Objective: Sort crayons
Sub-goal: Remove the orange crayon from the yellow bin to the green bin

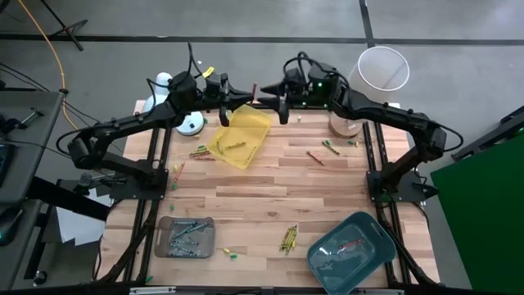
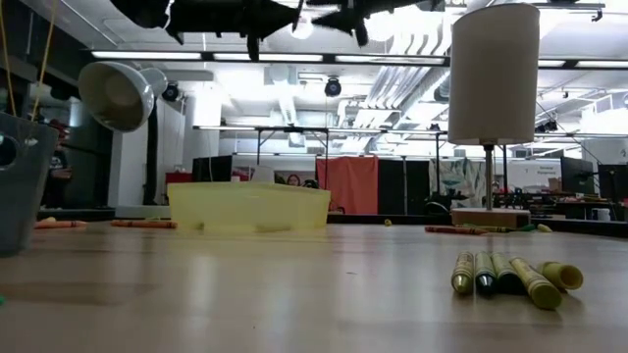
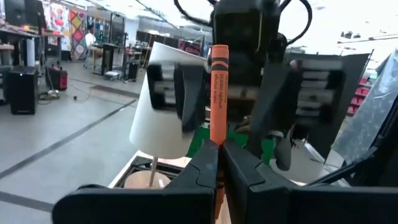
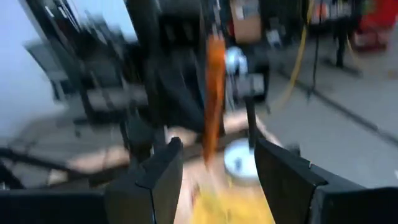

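An orange crayon [image 3: 219, 93] is held high above the far side of the table, over the yellow tray [image 1: 240, 137], with my left gripper [image 3: 219, 155] shut on it. My right gripper [image 4: 217, 165] faces it from the right, open, its fingers standing either side of the crayon [image 4: 213, 93] without touching it. In the high view the two grippers nearly meet, left [image 1: 250, 97] and right [image 1: 272, 98]. Loose crayons lie on the table: a yellow-olive group [image 1: 288, 238], a red-orange one [image 1: 315, 156] and a green one [image 1: 332, 147]. My left gripper pinches the orange crayon's lower end [image 3: 216, 144] between its two fingertips. The fingers run about level, coming from the table's left, and lie across the crayon. The crayon stands upright above the fingers, lifted well clear of the table and the tray.
A grey tray [image 1: 185, 236] holding several crayons sits near the front left, and a teal tray [image 1: 352, 246] at the front right. A white lamp [image 1: 382, 70] stands at the far right. A second white lamp [image 1: 190, 124] is at the far left.
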Robot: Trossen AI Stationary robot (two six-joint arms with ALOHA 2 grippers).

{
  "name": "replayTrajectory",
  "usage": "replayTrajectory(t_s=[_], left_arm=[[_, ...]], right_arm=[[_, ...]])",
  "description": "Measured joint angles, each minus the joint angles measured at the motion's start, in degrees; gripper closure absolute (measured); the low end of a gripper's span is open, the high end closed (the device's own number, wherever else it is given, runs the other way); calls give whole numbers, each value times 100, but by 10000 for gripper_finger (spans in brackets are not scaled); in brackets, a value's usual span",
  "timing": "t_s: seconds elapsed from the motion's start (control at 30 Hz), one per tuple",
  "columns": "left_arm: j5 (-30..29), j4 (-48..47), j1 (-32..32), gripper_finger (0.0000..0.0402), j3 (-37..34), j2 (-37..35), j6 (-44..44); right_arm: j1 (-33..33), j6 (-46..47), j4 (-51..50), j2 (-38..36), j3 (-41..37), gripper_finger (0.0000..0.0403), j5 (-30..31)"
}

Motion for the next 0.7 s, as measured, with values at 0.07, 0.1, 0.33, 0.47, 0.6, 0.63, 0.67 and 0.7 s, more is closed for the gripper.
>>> replayTrajectory(t_s=[0.07,0.1,0.33,0.47,0.6,0.63,0.67,0.7], left_arm=[[-6,30,2,401,0,1,0],[-8,69,-2,401,0,1,-3],[-27,379,-178,401,0,35,4],[-73,615,-284,401,0,194,-113],[-304,721,-330,401,0,224,-242],[-332,723,-330,401,0,226,-246],[-345,723,-329,401,0,226,-247],[-350,723,-326,401,0,221,-250]], right_arm=[[-28,147,479,6,0,210,-124],[-43,246,667,6,0,210,-136],[-89,643,961,19,0,210,-152],[-60,853,1135,191,0,210,-178],[-43,894,1124,277,-4,210,-217],[-36,886,1143,272,-4,210,-217],[-20,868,1147,266,-4,211,-216],[-11,849,1140,254,-4,214,-215]])
